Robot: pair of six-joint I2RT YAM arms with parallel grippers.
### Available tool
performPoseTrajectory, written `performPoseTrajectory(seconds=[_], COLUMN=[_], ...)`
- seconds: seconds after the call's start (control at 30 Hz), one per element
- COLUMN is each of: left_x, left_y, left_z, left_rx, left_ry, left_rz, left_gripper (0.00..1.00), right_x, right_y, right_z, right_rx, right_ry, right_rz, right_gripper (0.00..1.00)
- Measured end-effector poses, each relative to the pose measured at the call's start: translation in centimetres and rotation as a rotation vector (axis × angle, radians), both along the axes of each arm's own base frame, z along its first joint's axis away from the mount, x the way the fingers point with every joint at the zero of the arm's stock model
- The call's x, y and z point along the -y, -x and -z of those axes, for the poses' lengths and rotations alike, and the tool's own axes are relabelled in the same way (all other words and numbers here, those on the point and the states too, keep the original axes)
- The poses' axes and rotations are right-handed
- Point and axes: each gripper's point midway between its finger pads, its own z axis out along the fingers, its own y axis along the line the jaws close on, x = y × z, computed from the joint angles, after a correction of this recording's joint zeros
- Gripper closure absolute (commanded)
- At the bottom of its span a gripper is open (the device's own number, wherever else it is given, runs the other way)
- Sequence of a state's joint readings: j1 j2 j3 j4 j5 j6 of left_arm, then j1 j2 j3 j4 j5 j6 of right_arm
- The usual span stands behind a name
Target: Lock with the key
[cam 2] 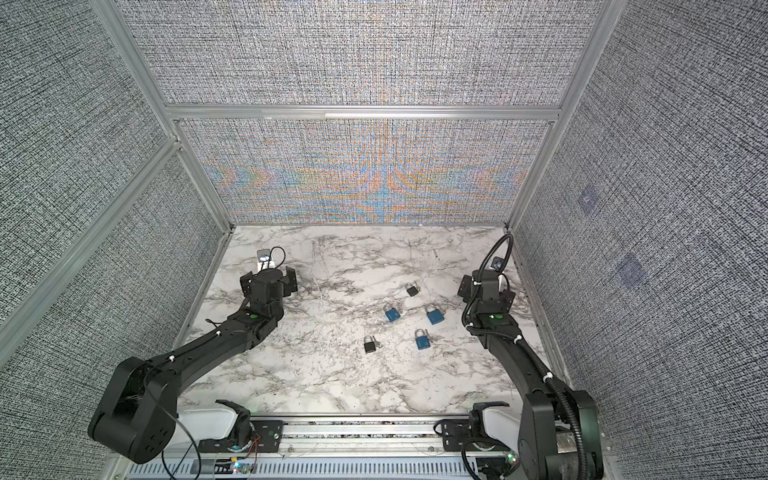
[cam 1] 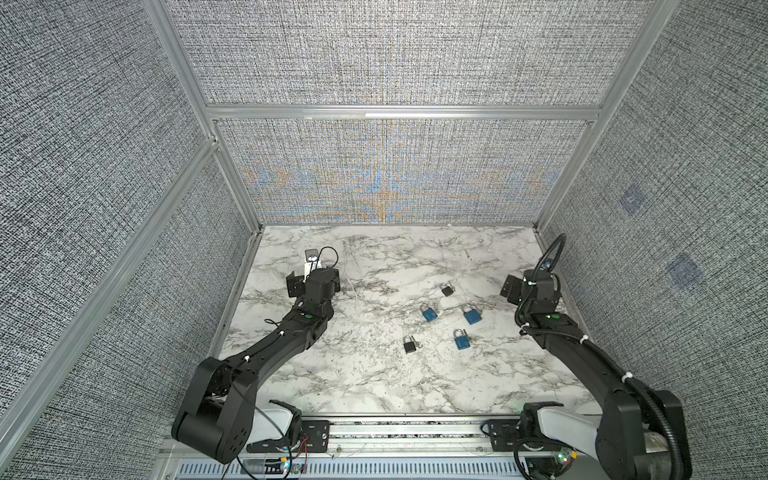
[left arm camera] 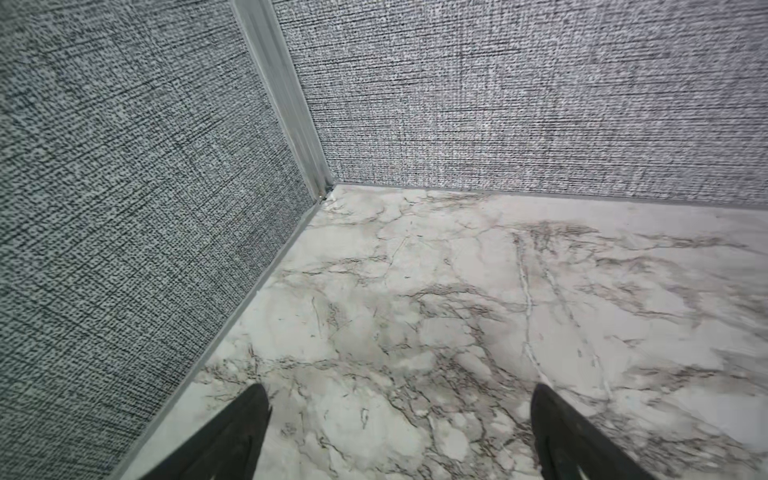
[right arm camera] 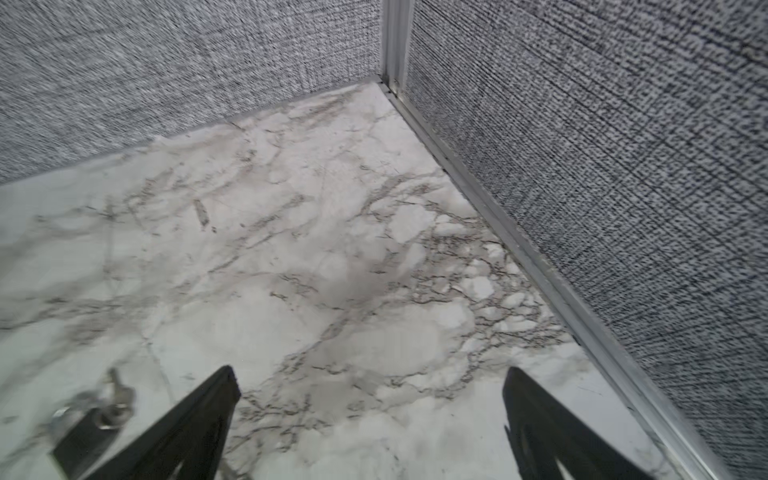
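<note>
Marble bench (cam 1: 374,386) carries five padlocks right of the middle: three blue locks (cam 1: 472,315) bunched between a far black lock (cam 1: 447,289) and a near black lock (cam 1: 409,345). From above their keys are small but visible, and I cannot tell whether any shackle is shut. Left pincer (left arm camera: 399,388) gapes over bare marble near the left wall, grasping nothing. Right pincer (right arm camera: 370,370) gapes too, empty. One of its fingers hides part of the blurred far black lock, a key (right arm camera: 120,395) sticking from it.
</note>
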State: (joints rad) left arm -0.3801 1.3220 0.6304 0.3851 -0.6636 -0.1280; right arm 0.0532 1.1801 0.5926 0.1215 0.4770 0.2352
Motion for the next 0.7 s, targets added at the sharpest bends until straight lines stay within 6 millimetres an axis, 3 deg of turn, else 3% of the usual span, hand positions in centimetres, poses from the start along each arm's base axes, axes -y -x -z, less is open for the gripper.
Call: performPoseTrajectory(seconds=[0.1, 0.23, 0.3, 0.4, 0.53, 0.63, 0.7], left_x=[-2.1, -3.5, -3.8, -4.4, -4.8, -5.2, -5.5], left_y=[0.3, 1.8, 2.5, 3.2, 4.2, 4.3, 4.1], left_z=[0.2, 2.5, 3.0, 1.7, 1.6, 2.4, 3.7], left_rx=[0.044, 0.054, 0.053, 0.134, 0.172, 0.174, 0.145], left_ry=[-0.023, -0.036, -0.033, -0.014, -0.031, -0.054, -0.087], left_rz=[-0.044, -0.061, -0.055, -0.066, -0.057, -0.048, -0.047], left_gripper=[0.01, 0.01, 0.01, 0.01, 0.01, 0.01, 0.01], right_x=[1.5, 2.2, 1.9, 1.2, 0.6, 0.2, -0.1], right_y=[0.7, 1.0, 0.5, 0.1, -1.0, -1.6, -2.4], right_z=[2.0, 4.6, 4.9, 5.8, 5.4, 6.1, 5.6], right_rx=[0.008, 0.007, 0.036, 0.064, 0.126, 0.119, 0.134], right_ry=[0.069, 0.104, 0.091, 0.067, 0.058, 0.052, 0.048], right_rz=[0.025, 0.029, 0.009, -0.034, -0.069, -0.100, -0.119], right_gripper=[0.01, 0.01, 0.01, 0.01, 0.01, 0.01, 0.01])
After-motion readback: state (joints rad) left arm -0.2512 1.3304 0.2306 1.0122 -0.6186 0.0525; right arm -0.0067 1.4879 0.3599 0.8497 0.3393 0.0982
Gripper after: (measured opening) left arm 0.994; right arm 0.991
